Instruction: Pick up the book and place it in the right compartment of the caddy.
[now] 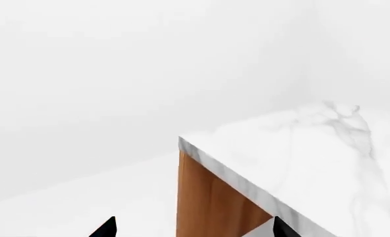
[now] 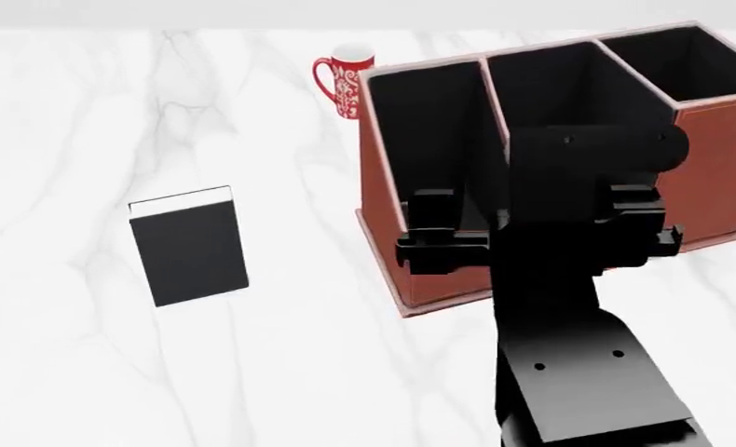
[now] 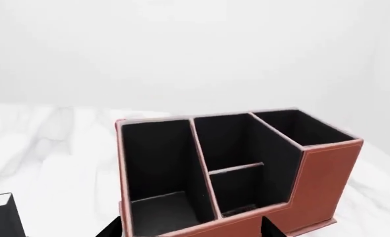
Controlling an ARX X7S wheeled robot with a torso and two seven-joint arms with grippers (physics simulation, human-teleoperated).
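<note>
No readable text, label, brand or number shows anywhere; the mug (image 2: 345,82) bears only a white pattern.

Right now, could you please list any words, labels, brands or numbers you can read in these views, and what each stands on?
None can be read.
mug: a white pattern on red, no letters.
book: plain black cover.
caddy: plain leather-like sides.
table: marble veining only.

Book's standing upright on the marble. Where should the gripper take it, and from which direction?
Judging from the head view, come straight down and pinch the book across its thickness, one finger on each cover, at the top edge. It stands upright on the table, page edges up, with open marble on both sides, so fingers likely fit there.
</note>
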